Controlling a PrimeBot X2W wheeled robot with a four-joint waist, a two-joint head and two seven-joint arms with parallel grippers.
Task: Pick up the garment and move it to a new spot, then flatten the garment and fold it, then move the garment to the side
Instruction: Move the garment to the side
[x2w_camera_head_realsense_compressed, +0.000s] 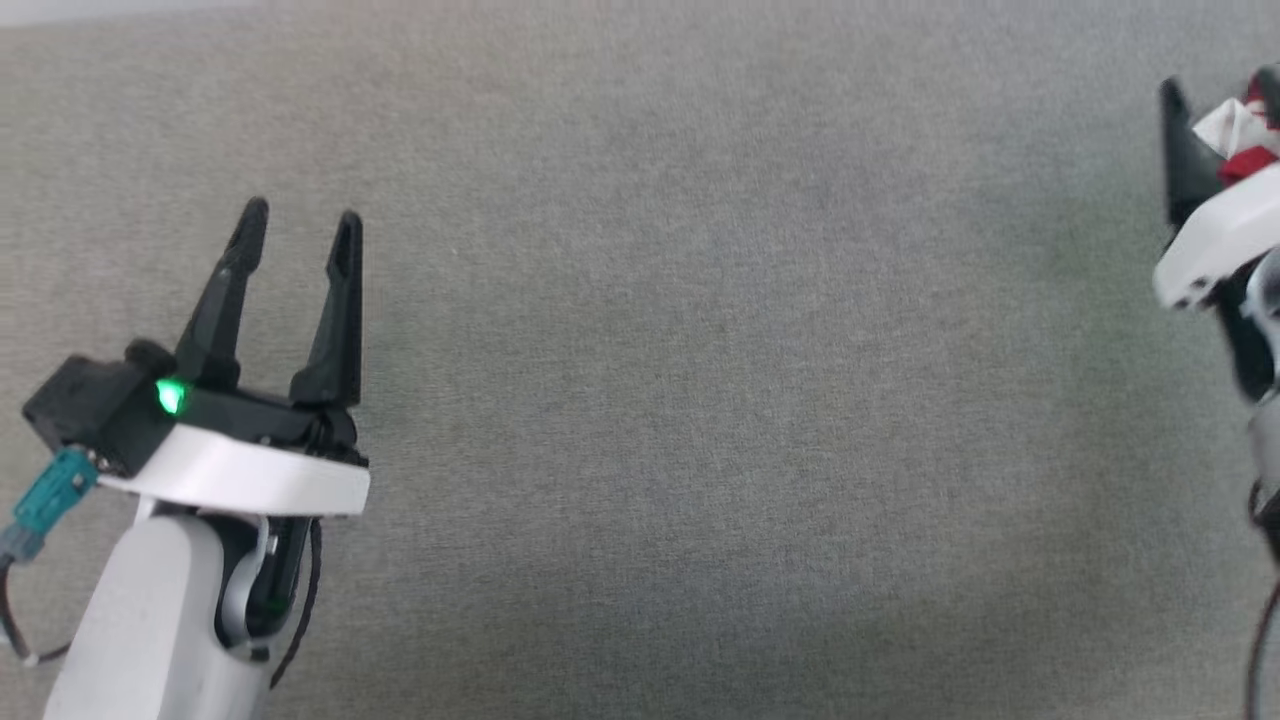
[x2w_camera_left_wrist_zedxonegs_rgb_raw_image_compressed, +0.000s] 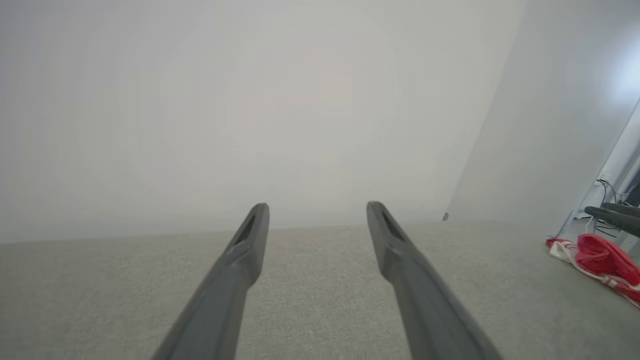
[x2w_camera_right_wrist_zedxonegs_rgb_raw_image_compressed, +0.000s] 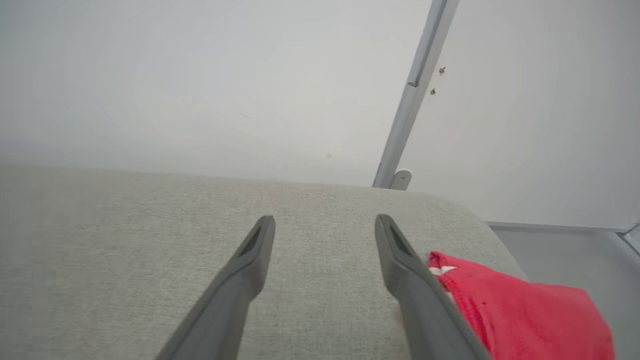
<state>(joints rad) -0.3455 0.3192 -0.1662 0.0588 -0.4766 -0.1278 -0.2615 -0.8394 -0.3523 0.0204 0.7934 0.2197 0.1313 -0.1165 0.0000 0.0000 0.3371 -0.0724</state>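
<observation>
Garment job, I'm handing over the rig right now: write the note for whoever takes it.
Left gripper: open, empty, over the grey surface.
Right gripper: open, nothing between its fingers.
Garment: bunched beside the outside of one right finger, near the surface's edge.
Done: no flattening or folding shows.
Left: grasp, move, flatten, fold, set aside.

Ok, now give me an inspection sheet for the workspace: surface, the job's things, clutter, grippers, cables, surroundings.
Surface: grey fabric surface, rounded at one corner.
Job's things: garment, red with white trim, crumpled near that corner, not flattened.
Clutter: nothing seen.
Grippers: left gripper jaws open, empty; right gripper jaws open, garment beside one finger, not between.
Cables: teal connector at left wrist; loose cables by wall.
Surroundings: pale wall; grey rail on it.
</observation>
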